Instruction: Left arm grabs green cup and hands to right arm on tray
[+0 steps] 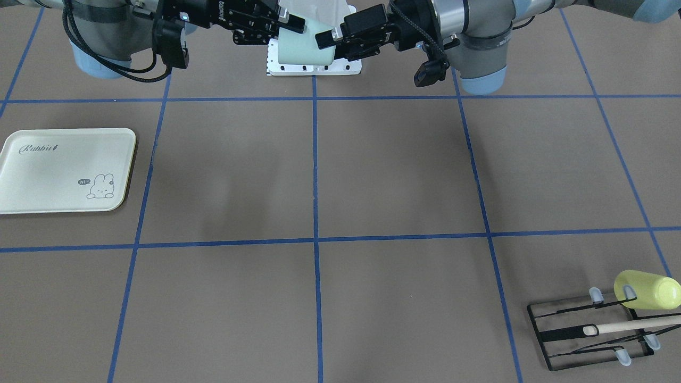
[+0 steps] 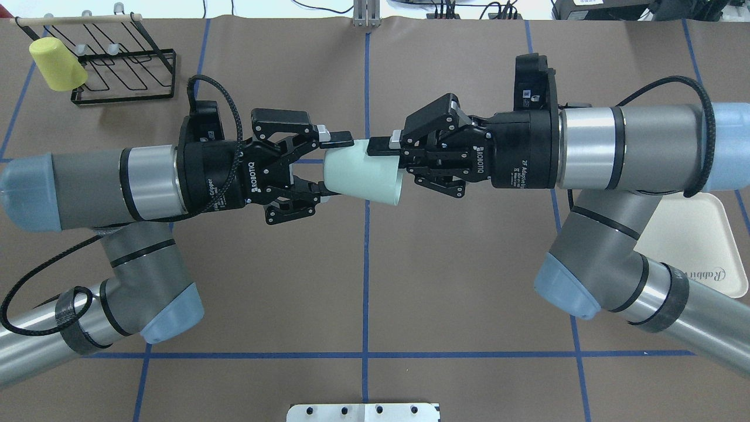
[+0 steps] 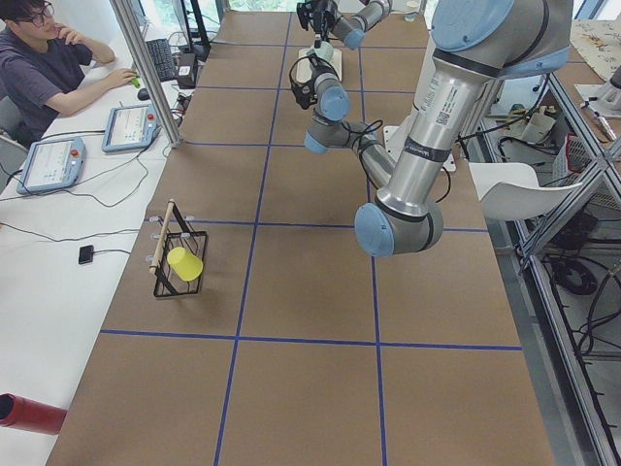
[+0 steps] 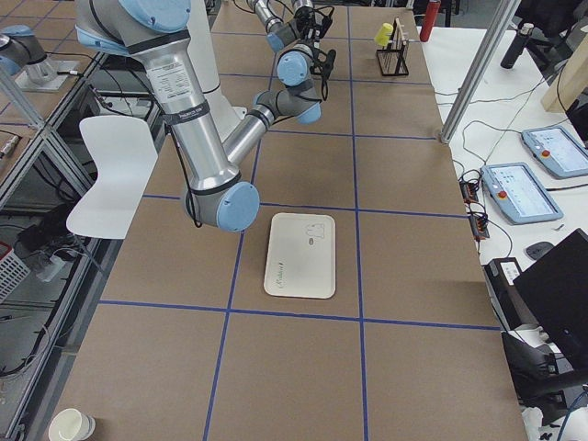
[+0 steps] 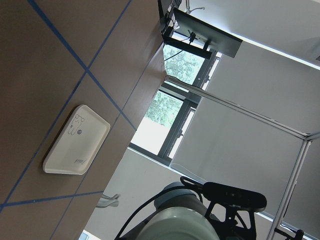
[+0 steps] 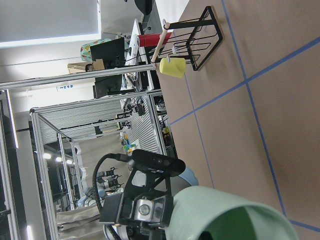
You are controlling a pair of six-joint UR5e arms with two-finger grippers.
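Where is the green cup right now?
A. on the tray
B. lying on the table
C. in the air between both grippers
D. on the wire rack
C: the green cup is off the table, the left gripper at its base and the right gripper at its rim.

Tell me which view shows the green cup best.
Overhead exterior: the cup shows nearly whole, lying sideways. Front-facing has it partly covered; right wrist sees only its rim; the rest show nothing clear of it.

Green cup (image 2: 360,176) hangs sideways aloft, mouth toward the right arm (image 2: 615,146); cream tray (image 1: 48,181) lies flat.
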